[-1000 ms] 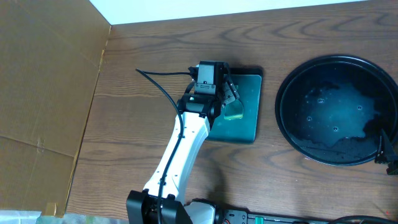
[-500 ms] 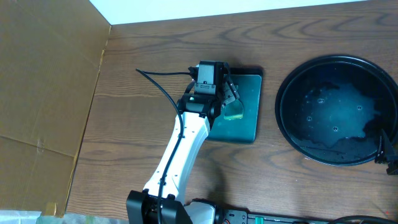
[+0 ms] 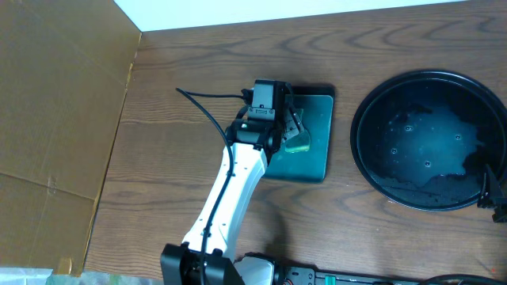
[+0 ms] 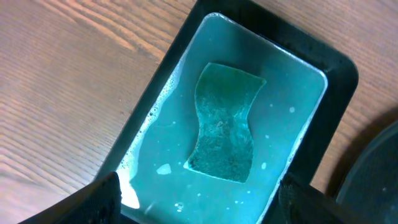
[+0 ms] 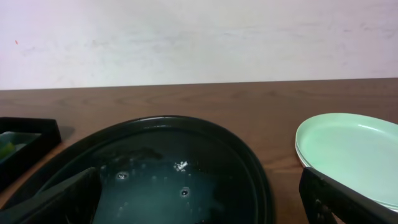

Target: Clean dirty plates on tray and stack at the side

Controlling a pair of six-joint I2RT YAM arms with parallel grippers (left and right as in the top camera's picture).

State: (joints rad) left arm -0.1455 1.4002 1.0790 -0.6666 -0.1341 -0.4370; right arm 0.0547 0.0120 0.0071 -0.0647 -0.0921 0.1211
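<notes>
The round black tray sits at the right, wet and glossy, with no plates in it; its rim shows in the right wrist view. A stack of pale white-green plates lies on the table right of the tray, out of the overhead view. My right gripper is open and empty, low over the tray's near side; in the overhead view it sits at the right edge. My left gripper is open and empty above a green sponge.
The sponge lies in soapy water in a rectangular teal tray with a dark rim, also seen from overhead. A brown cardboard sheet covers the left. The table's far edge meets a white wall.
My left wrist has shifted very slightly over the teal tray. The right arm and the black tray are as before.
</notes>
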